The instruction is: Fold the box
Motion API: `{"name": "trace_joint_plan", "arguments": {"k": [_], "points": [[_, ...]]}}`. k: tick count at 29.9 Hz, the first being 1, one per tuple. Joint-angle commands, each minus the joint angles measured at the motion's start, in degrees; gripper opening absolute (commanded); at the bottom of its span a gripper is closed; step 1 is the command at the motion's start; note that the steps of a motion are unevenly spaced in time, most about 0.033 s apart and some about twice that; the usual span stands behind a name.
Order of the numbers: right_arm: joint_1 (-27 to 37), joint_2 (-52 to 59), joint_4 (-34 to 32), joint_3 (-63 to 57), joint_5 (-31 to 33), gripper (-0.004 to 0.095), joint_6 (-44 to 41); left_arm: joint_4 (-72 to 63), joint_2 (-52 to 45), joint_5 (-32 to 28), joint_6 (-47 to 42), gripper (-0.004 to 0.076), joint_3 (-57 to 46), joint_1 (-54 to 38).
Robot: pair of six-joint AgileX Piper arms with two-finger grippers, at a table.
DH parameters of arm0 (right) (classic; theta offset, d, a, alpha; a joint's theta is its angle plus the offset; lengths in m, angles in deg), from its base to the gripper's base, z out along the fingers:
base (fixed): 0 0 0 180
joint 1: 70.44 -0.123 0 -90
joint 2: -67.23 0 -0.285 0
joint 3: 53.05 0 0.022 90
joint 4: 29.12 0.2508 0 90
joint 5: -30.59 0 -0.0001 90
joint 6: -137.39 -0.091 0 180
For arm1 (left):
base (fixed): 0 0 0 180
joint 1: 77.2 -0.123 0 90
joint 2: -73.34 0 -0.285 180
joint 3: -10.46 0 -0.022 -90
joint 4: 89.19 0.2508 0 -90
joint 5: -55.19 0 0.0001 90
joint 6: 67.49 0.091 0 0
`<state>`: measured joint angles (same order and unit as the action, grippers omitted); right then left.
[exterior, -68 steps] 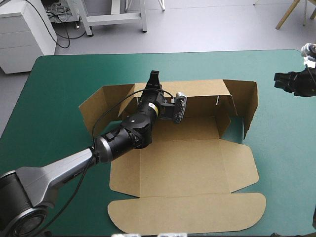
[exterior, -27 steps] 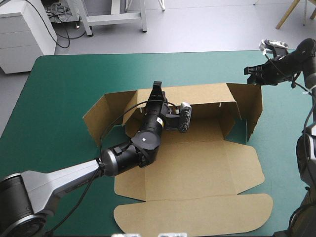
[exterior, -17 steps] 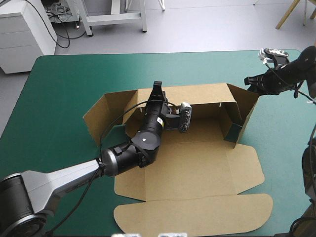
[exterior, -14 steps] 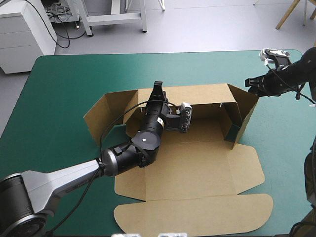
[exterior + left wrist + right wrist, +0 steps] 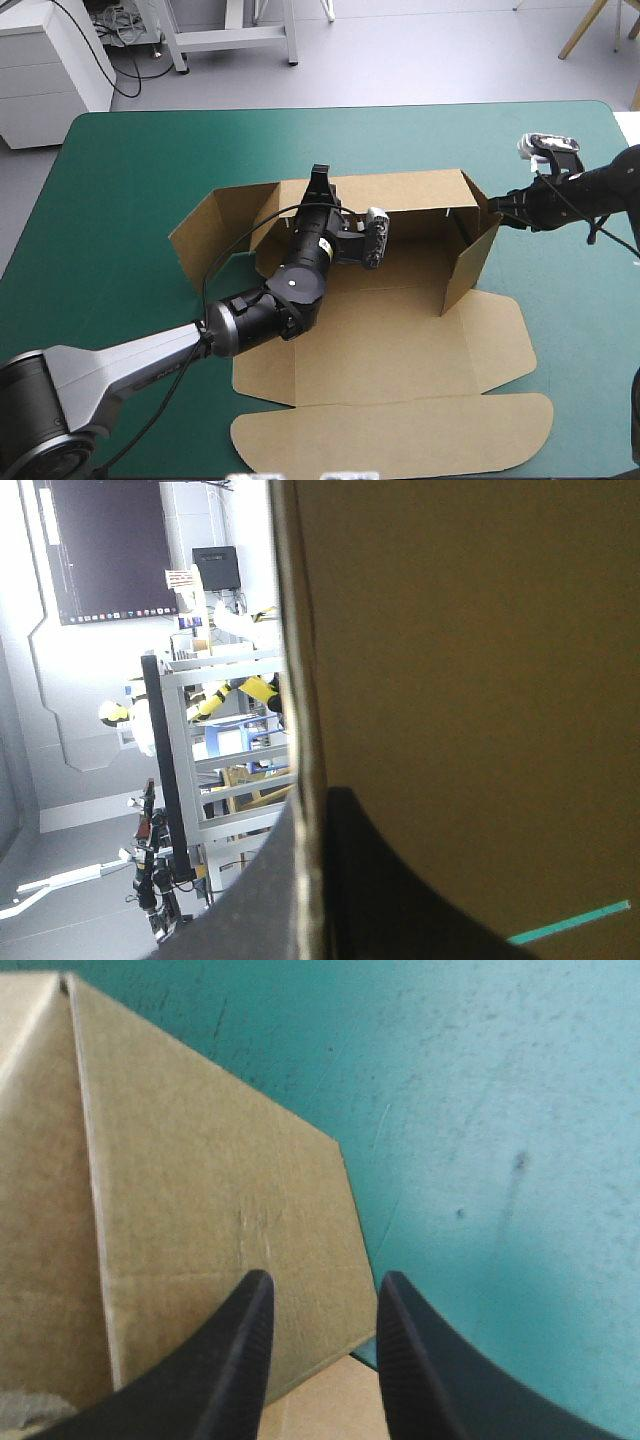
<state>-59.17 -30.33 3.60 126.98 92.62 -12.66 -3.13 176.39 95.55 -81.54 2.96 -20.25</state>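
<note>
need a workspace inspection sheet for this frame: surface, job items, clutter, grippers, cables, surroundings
surface: teal-green table cover, faint marks beside the box's right side.
job's things: brown box, partly folded; far wall up, right wall raised, left wall half raised and angled outward, lid flat at the near edge.
clutter: nothing seen.
grippers: left gripper shut on the far wall's top edge; right gripper open, at the right wall's top corner.
cables: black ones along both arms, more on the floor by the white cabinet.
surroundings: grey floor, white cabinet, metal frame, wall screen.

High view looking down, wrist views close-up — all share the box
</note>
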Motion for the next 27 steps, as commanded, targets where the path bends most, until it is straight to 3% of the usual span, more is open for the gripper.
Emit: {"name": "trace_joint_plan", "arguments": {"k": [1, 16, 21, 24, 27], "points": [[0.2, 4.84, 6.03, -3.83, -4.15, 0.0319, 6.06, 2.43, -2.46, -0.3, -0.68, -0.001, 1.25, 0.38], [0.2, 14.0, 17.17, -18.34, -8.87, 0.0319, 29.46, 2.46, -2.46, -1.0, -1.29, -0.001, 1.25, 0.38], [0.2, 14.0, 20.65, -19.98, -5.62, 0.0323, 38.15, 2.74, -2.46, -1.42, -1.42, -0.001, 1.25, 0.38], [0.2, 14.0, 21.77, -20.93, -5.74, 0.0372, 42.31, 2.74, -2.46, -1.42, -1.53, -0.001, 1.25, 0.38], [0.2, 14.0, 24.01, -21.76, -5.74, 0.0509, 44.16, 2.74, -2.46, -1.5, -1.53, -0.001, 1.25, 0.38]]}}
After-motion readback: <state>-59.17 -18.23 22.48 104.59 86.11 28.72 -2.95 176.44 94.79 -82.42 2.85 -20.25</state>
